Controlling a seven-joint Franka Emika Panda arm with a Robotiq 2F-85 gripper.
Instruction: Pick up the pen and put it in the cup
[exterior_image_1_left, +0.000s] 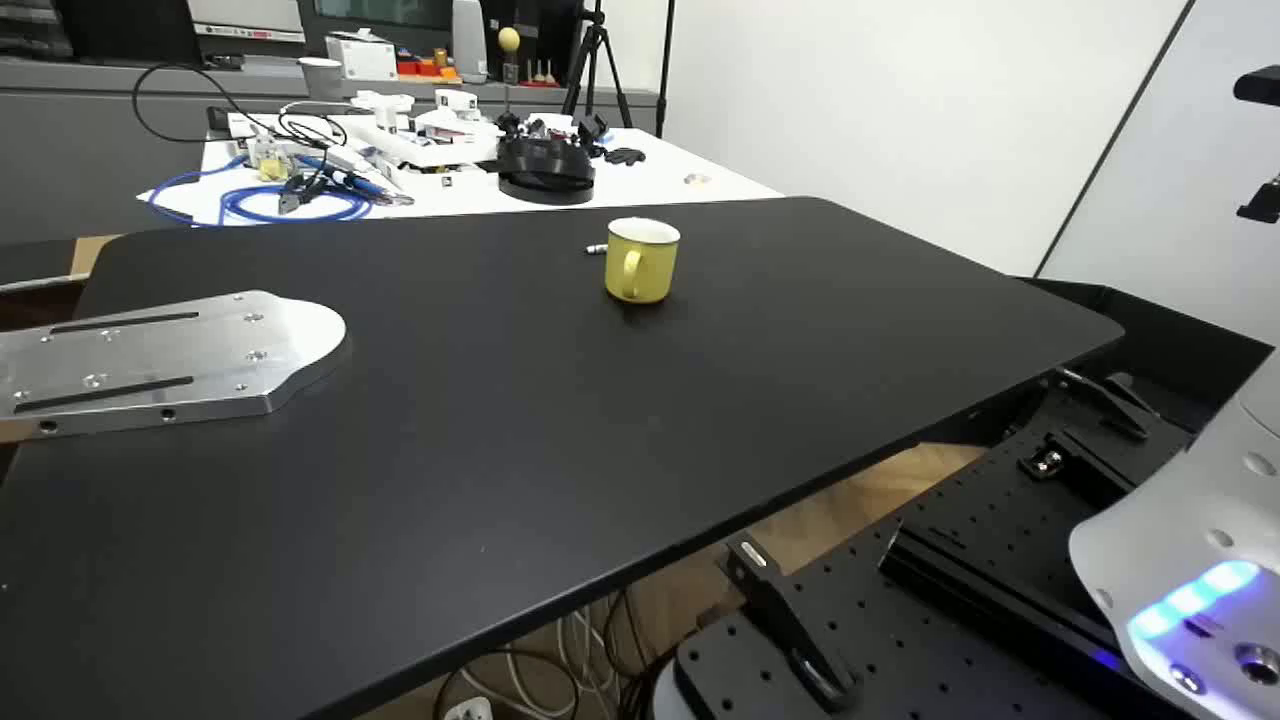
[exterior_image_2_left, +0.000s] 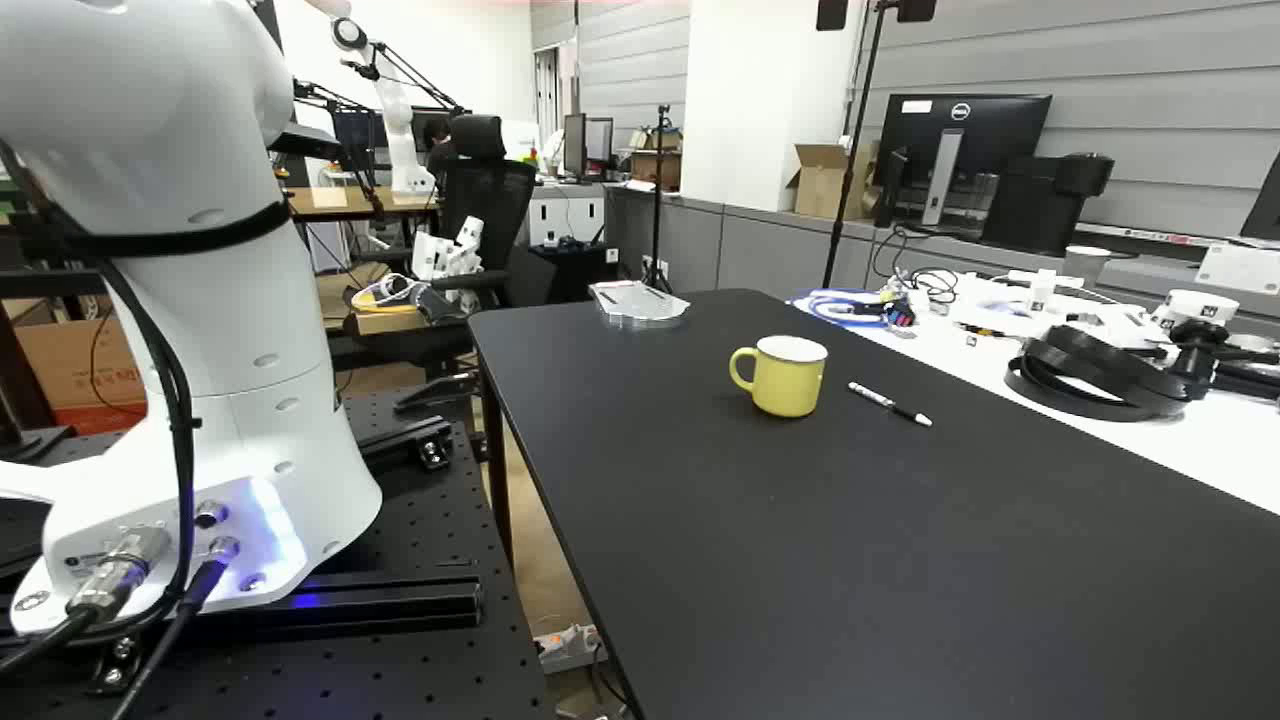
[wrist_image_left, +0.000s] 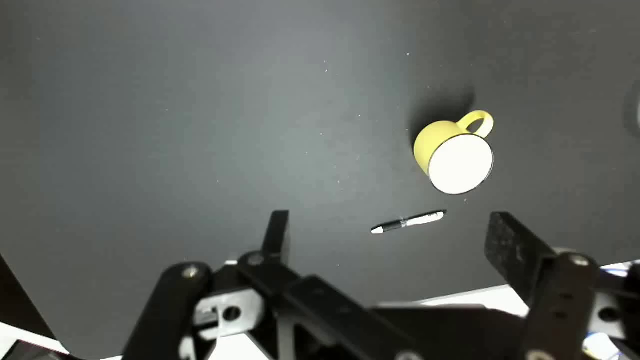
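Black and white sections mark the slim pen (wrist_image_left: 410, 221).

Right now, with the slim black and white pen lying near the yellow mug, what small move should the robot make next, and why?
I'd probably rotate the open black gripper so its fingers could close across the slim black and white pen; in the wrist view, the pen's length points roughly from finger to finger, not crosswise.
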